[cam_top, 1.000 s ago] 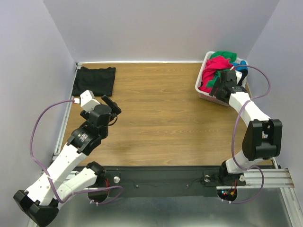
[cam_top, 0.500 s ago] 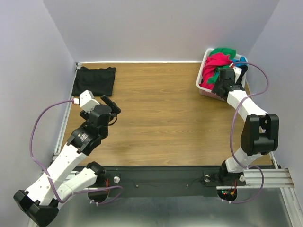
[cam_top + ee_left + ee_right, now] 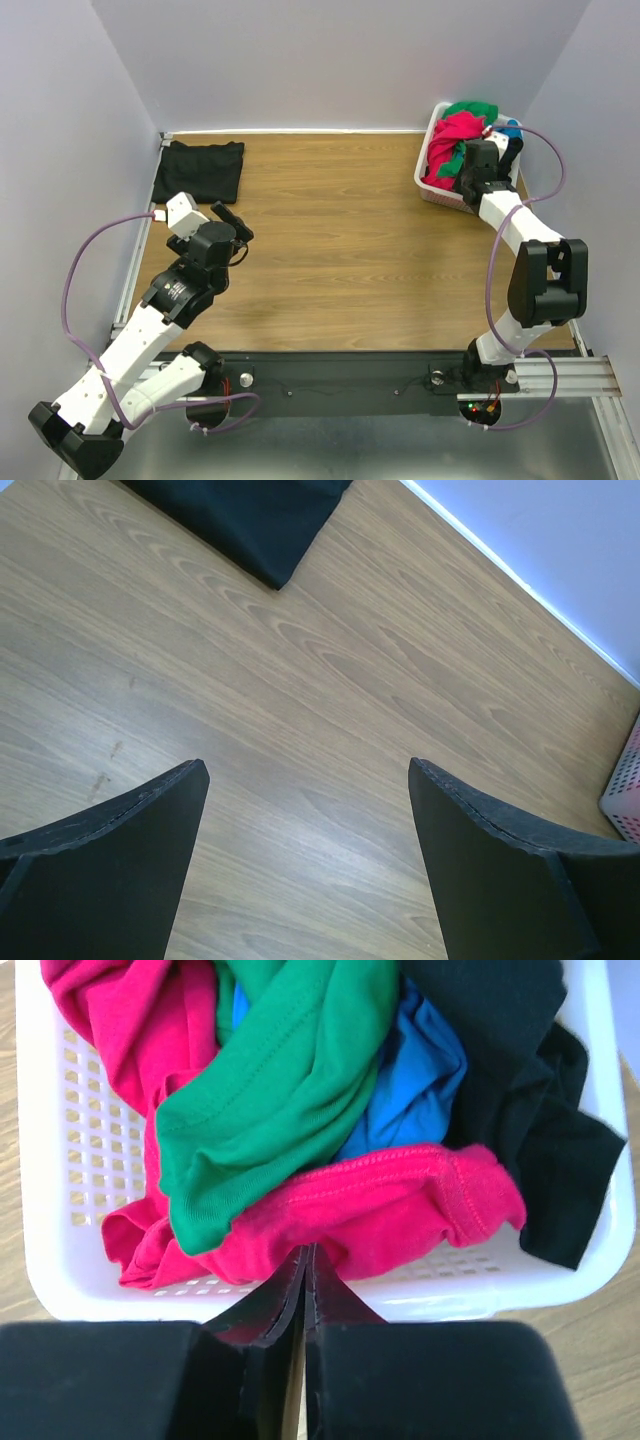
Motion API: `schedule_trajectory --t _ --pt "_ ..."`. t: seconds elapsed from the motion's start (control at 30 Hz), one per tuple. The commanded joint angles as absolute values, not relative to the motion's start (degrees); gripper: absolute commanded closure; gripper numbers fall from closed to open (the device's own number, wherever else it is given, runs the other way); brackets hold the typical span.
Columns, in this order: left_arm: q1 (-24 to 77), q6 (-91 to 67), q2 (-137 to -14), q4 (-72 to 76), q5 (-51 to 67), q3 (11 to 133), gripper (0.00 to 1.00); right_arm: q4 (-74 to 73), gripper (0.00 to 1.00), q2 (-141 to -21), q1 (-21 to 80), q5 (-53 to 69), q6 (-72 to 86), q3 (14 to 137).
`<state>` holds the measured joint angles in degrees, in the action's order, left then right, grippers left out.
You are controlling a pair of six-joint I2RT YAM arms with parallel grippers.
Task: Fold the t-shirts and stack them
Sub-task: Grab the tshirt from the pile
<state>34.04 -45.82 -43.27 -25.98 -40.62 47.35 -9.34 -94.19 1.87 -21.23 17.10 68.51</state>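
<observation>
A: How far's the job getting?

B: Barely starting. One folded black tee (image 3: 203,168) is lying at the table's (image 3: 340,230) far-left corner. The pink-red tee (image 3: 380,1210), green tee (image 3: 290,1090), blue tee (image 3: 415,1100) & second black tee (image 3: 510,1060) are sitting crumpled in the basket (image 3: 40,1210), far right.

A: Grippers?

B: R gripper (image 3: 303,1260) is pressing its jaws together at the pink-red hem. Can't tell if cloth's caught. L gripper (image 3: 307,770) is hovering wide open over wood.

A: Vs a sec ago?

B: R arm's reaching deeper, jaws going from open to closed. L isn't moving.

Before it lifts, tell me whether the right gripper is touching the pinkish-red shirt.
Touching. The right wrist view shows the right gripper shut, its tips pinching the hem of the pinkish-red shirt.
</observation>
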Motion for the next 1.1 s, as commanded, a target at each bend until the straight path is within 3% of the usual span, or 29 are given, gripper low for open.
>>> schedule_trajectory --t 0.0,0.1,0.47,0.5,0.57,0.6,0.73,1.07 --pt "34.1 -46.76 -42.89 -26.01 -43.33 47.72 0.07 -5.01 0.88 -92.63 1.67 -23.55 15.82 68.2" --pt "34.1 -46.76 -42.98 -26.1 -43.59 47.9 0.07 -4.92 0.75 -94.39 0.27 -20.66 15.99 68.64" --pt "34.1 -47.11 -43.15 -26.54 -44.3 48.08 0.07 -4.05 0.65 -99.84 -1.41 -17.23 16.61 70.05" --pt "34.1 -47.11 -43.24 -26.54 -44.3 48.08 0.08 -3.35 0.67 -100.02 -1.67 -16.79 16.61 69.87" --pt "34.1 -47.11 -43.33 -26.63 -44.3 48.08 0.1 -2.2 0.8 -100.54 -2.11 -14.87 16.61 69.35" --pt "34.1 -47.11 -43.33 -26.63 -44.38 48.16 0.1 -1.68 1.0 -100.72 -2.63 -13.98 16.7 69.26" --pt "34.1 -47.37 -43.24 -27.25 -44.65 48.43 0.11 -0.53 1.0 -98.89 -3.08 -10.64 16.61 68.73" --pt "34.1 -47.9 -41.66 -27.33 -44.56 48.52 0.11 6.59 1.0 -76.66 -3.08 -14.41 16.08 67.76"
